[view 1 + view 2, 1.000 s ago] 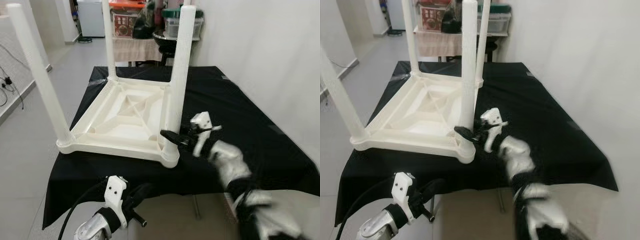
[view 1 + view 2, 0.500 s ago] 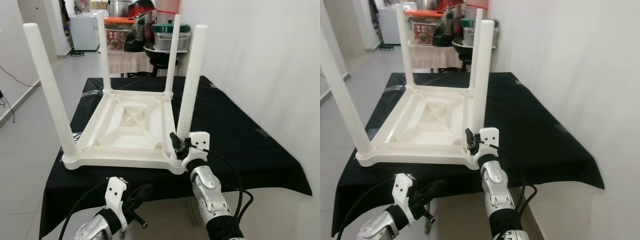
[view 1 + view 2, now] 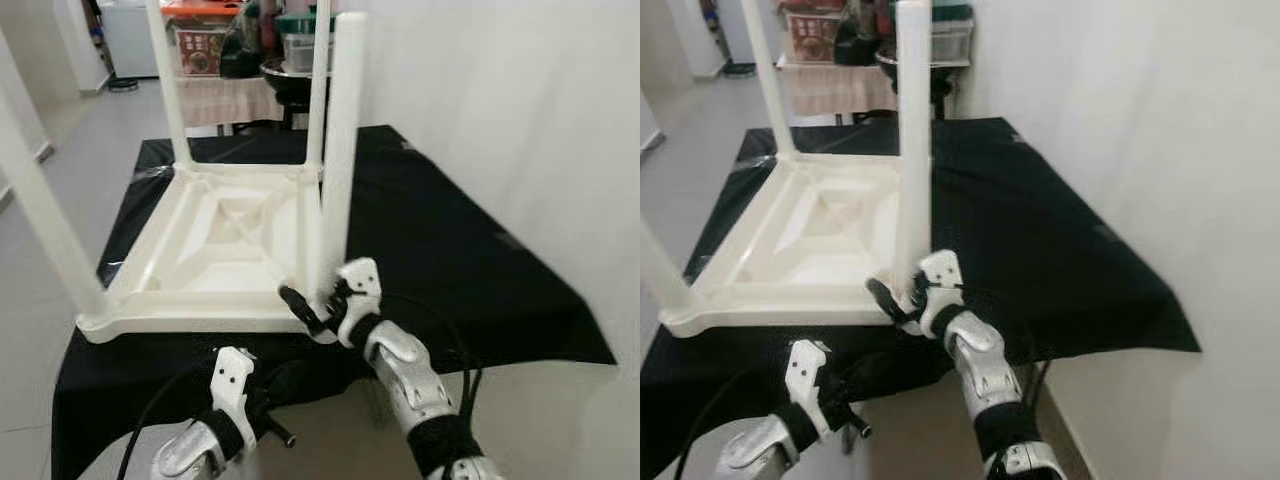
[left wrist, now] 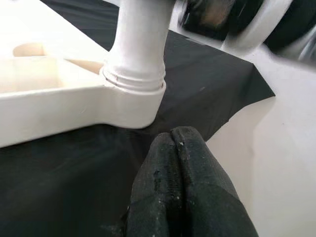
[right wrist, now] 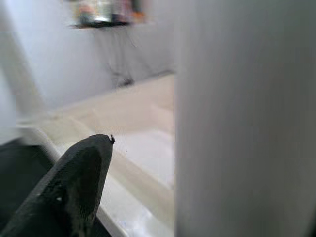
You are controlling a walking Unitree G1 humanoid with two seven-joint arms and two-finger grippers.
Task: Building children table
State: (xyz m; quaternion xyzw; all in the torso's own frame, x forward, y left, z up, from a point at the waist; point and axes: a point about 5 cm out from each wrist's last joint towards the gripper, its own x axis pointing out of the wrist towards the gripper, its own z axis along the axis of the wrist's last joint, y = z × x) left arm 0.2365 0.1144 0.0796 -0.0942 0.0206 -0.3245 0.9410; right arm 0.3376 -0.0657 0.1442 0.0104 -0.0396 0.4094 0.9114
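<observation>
Four white legs stand straight up from the children's table point(image 3: 225, 240), which lies upside down on the desk point(image 3: 450, 250) under a black cloth. The table sits on the part of the desk away from the white wall point(image 3: 520, 110), its near edge close to the desk's front edge and its underside ribs facing up.

The near leg point(image 3: 340, 150) on the wall side of the table rises from the table's front corner, seated in a round socket there. The right gripper point(image 3: 312, 308) is at the lower part of this leg, above that corner of the table. In the head views one black finger point(image 3: 298, 303) juts out toward the table's frame, over the corner. The right wrist view shows one finger point(image 5: 74, 187) beside the leg point(image 5: 242, 118), apart from it, with the table's inner frame beyond; the second finger is hidden, so I cannot tell how far the gripper is open or whether it grips the leg.

The left gripper point(image 3: 275, 400) is in front of the table's near edge, higher than the desk top. In its wrist view its two fingers point(image 4: 170, 182) are pressed flat together with nothing between them, pointing toward the corner socket point(image 4: 133, 94) and the cloth under it.

Beyond the table's far side stands another cloth-covered stand point(image 3: 225, 95) crowded with containers and boxes.
</observation>
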